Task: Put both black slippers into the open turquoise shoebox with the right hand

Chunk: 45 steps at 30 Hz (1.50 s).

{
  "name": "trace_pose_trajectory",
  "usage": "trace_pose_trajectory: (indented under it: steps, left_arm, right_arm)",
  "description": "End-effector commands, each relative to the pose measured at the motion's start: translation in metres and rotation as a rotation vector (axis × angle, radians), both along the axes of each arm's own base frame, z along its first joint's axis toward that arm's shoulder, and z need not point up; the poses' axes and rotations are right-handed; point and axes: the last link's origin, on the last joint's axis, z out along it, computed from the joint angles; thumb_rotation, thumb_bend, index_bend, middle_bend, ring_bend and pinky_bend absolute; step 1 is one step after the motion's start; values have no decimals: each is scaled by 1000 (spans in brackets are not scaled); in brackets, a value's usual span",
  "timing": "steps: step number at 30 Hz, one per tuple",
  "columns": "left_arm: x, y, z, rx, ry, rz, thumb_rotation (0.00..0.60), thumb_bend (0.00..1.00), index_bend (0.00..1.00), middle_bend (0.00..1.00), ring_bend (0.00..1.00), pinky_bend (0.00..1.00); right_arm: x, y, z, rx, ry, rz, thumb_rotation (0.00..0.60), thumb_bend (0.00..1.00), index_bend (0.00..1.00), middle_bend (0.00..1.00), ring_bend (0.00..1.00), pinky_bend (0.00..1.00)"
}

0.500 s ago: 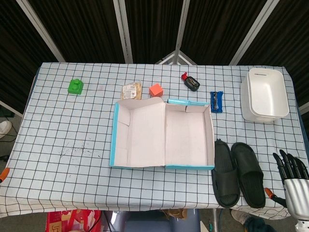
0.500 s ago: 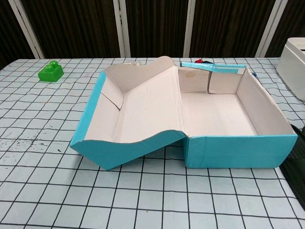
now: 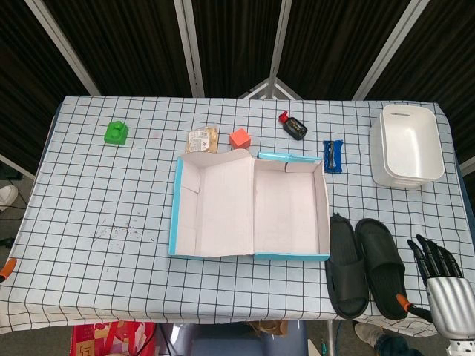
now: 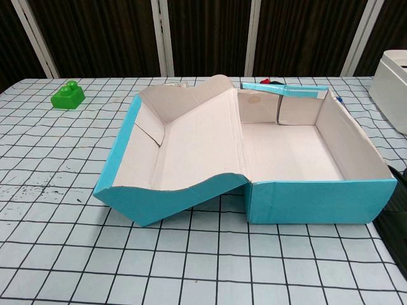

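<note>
Two black slippers lie side by side on the checked table right of the box: one slipper [image 3: 347,265] next to the box, the other slipper [image 3: 382,265] further right. The open turquoise shoebox [image 3: 289,205] has an empty pale inside and its lid [image 3: 211,208] folded out flat to the left; it fills the chest view too [image 4: 305,200]. My right hand [image 3: 436,276] hovers at the table's lower right corner, just right of the outer slipper, fingers spread and holding nothing. A sliver of slipper [image 4: 399,190] shows at the chest view's right edge. My left hand is out of sight but for its orange thumb tip at the head view's left edge.
A white tub [image 3: 406,144] stands at the back right. Behind the box lie a blue packet [image 3: 333,156], a black bottle with a red cap [image 3: 292,125], an orange block [image 3: 239,138] and a snack pack [image 3: 202,139]. A green block [image 3: 116,132] sits far left.
My right hand has shifted left and slightly down, closer to the outer slipper. The slippers and box have not moved.
</note>
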Motion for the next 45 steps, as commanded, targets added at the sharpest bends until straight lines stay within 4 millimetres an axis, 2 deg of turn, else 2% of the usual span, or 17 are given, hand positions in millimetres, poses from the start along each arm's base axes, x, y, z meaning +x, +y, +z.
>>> trace_pose_trajectory:
  steps: [1, 10, 20, 45]
  left_arm:
    - [1, -1, 2, 6, -6, -7, 600, 367, 34, 0, 0, 17]
    - [1, -1, 4, -2, -17, -1, 600, 367, 33, 0, 0, 17]
    - [-2, -1, 9, 9, -26, 9, 600, 367, 34, 0, 0, 17]
    - [-6, 4, 9, 4, -24, 38, 600, 367, 34, 0, 0, 17]
  right_arm:
    - [1, 9, -7, 24, -45, -22, 600, 122, 8, 33, 64, 117]
    - [-2, 29, -41, 48, -51, -56, 600, 123, 8, 33, 64, 117]
    - [-4, 30, -78, 116, -39, -95, 600, 123, 21, 33, 64, 117]
    - [1, 3, -113, 182, -16, -132, 600, 122, 32, 33, 64, 117]
